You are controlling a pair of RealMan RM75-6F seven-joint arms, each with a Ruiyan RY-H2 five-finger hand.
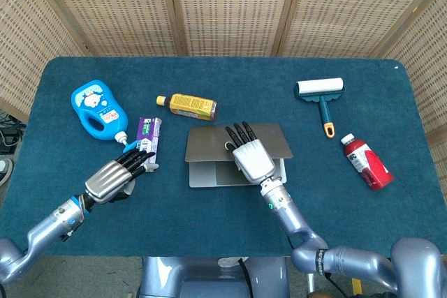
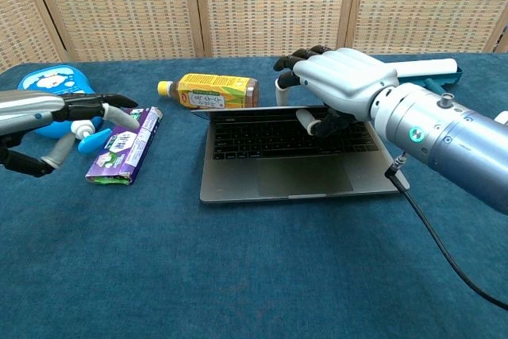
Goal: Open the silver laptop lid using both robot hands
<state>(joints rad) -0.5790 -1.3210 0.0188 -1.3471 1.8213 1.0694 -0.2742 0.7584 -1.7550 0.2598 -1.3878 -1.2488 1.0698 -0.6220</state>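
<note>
The silver laptop (image 2: pixel 278 160) sits mid-table (image 1: pixel 209 221), lid partly raised, with the right hand (image 2: pixel 337 85) gripping the lid's edge between fingers and thumb, while the left hand (image 1: pixel 115 178) hovers empty, fingers apart, beside a purple box (image 1: pixel 147 143).

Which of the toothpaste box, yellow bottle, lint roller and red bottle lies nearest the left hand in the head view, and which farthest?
From the left hand:
1. Toothpaste box, just beyond the fingertips.
2. Yellow bottle, farther back, toward the middle.
3. Lint roller, far right, at the back.
4. Red bottle, at the right edge, farthest.
</note>
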